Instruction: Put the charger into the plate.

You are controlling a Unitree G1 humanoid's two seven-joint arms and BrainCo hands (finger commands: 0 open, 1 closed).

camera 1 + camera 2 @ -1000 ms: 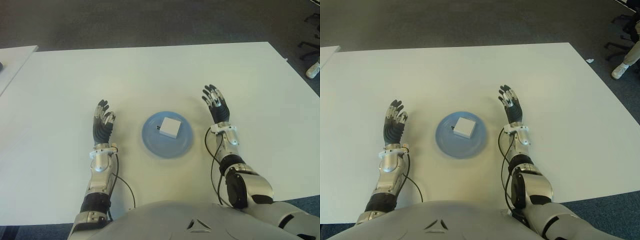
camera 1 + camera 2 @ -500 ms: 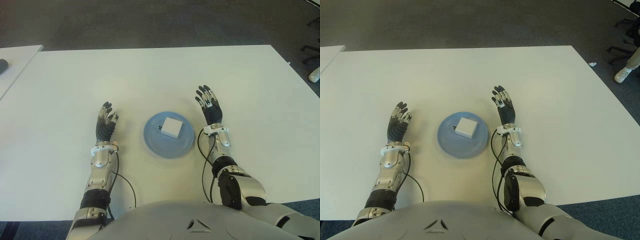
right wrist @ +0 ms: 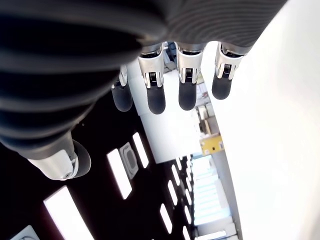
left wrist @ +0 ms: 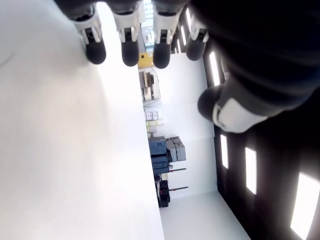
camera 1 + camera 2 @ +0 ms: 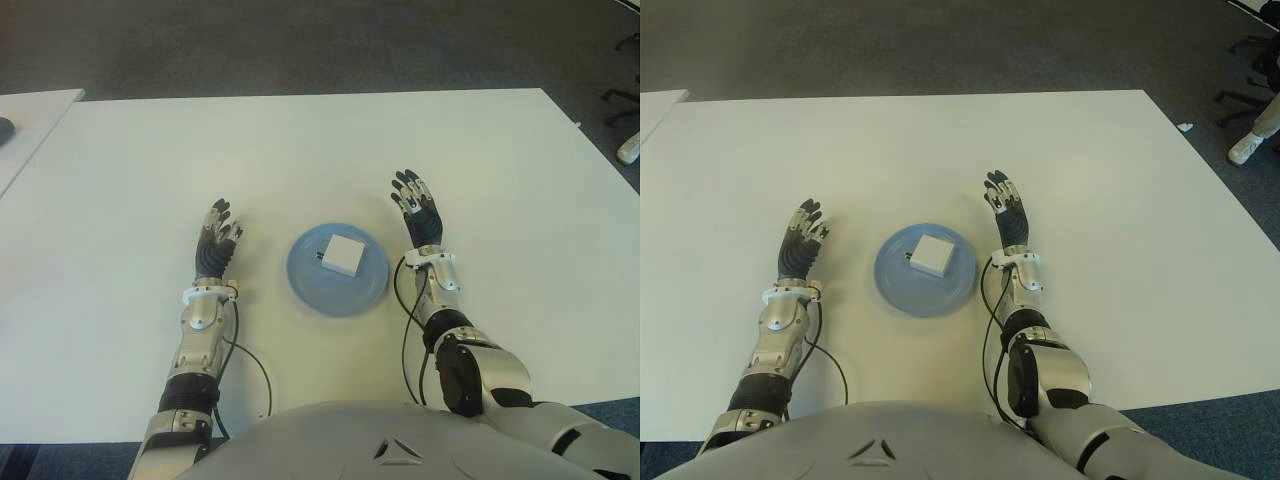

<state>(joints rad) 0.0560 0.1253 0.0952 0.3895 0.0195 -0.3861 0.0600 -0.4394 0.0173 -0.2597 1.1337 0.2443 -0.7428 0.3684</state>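
Our left hand (image 5: 213, 243) and right hand (image 5: 420, 212) flank the plate (image 5: 305, 287) on the white desk (image 5: 300, 150), palms turned inward, fingers stretched out and holding nothing. The wrist views bear this out: straight fingers, bare desk beyond them, nothing in either palm. The left hand shows just left of the plate, the right hand just right of it; we cannot tell whether either touches the desk.

Between them sits the blue plate, and inside it the charger (image 5: 343, 254), a white block lying flat a little right of the plate's middle, with what looks like a dark plug end facing the left hand. It lies wholly within the rim, clear of both hands.

We judge the task done, with only a clean retreat left. The risk now is ours to make: both hands are near the rim, and a careless sweep inward could nudge the light plate across the smooth desk or tip its edge, sliding the charger out. A cable (image 5: 243, 352) looping from the left forearm lies near the body and could drag if that arm swings wide.

Farther off, the desk runs to its far edge, with dark carpet (image 5: 300, 45) beyond.
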